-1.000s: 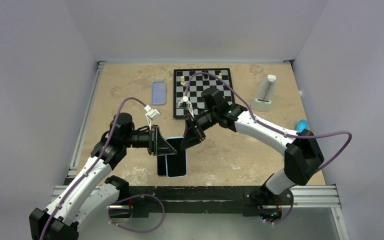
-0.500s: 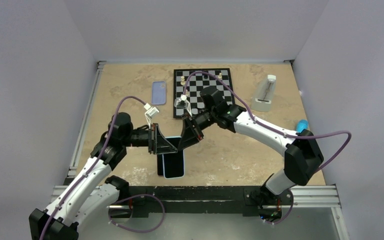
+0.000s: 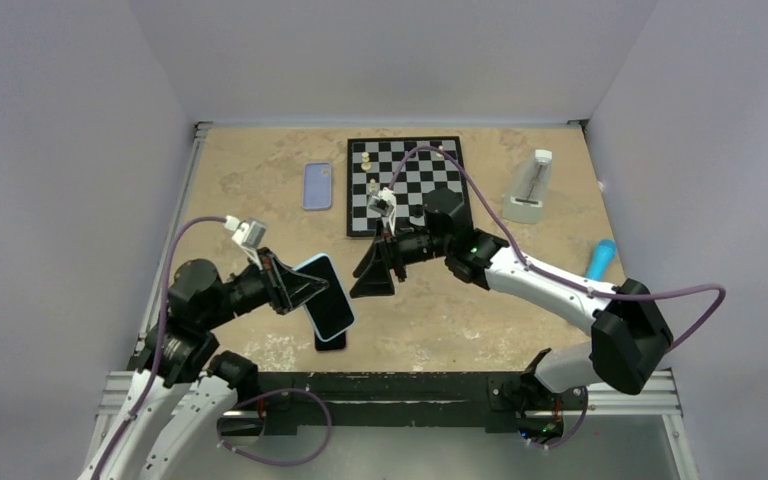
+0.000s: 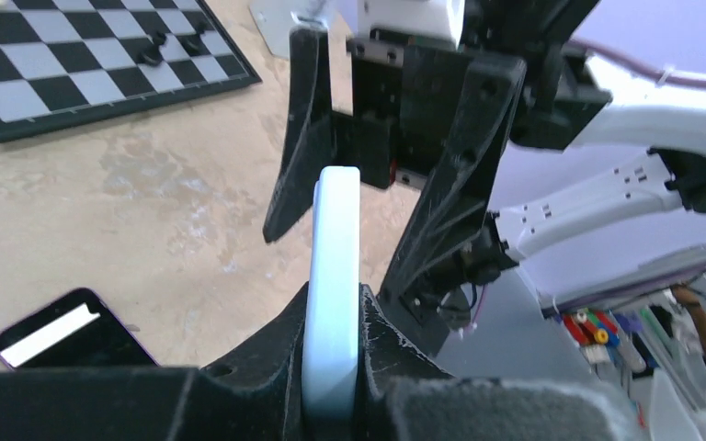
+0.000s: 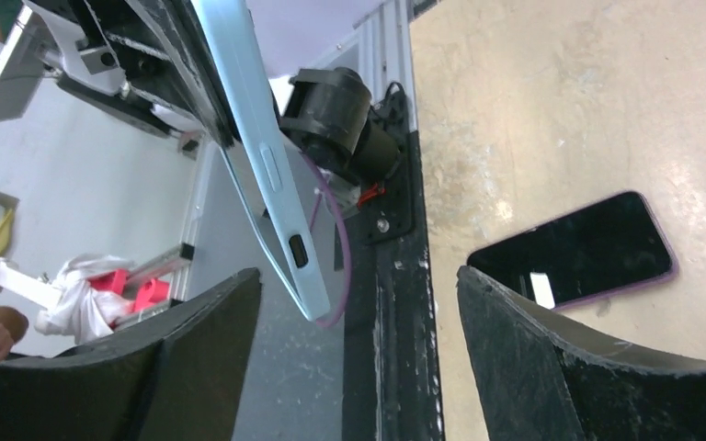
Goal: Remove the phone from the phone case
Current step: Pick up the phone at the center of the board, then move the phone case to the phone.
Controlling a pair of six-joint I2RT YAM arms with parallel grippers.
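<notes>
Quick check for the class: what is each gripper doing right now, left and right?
Left gripper: closed on the light blue phone case.
Right gripper: open, holding nothing.

- The phone case (image 3: 332,305) is pale blue along its rim and dark across its face.
- The phone (image 3: 331,341) has a black screen with a thin purple edge.
- The table (image 3: 260,160) is sandy beige, mottled with paler patches.
- The chessboard (image 3: 415,180) carries black and white checks inside a black border.
- A small flat slab (image 3: 317,185) beside the board is lavender.
- The arms (image 3: 550,285) are white with black joints, and their cables (image 3: 680,290) are purple.
- The left gripper (image 3: 300,287) and right gripper (image 3: 368,280) are both black.
- A rounded object (image 3: 601,260) at the table's edge is bright blue.
- The walls (image 3: 390,50) are pale grey.
</notes>
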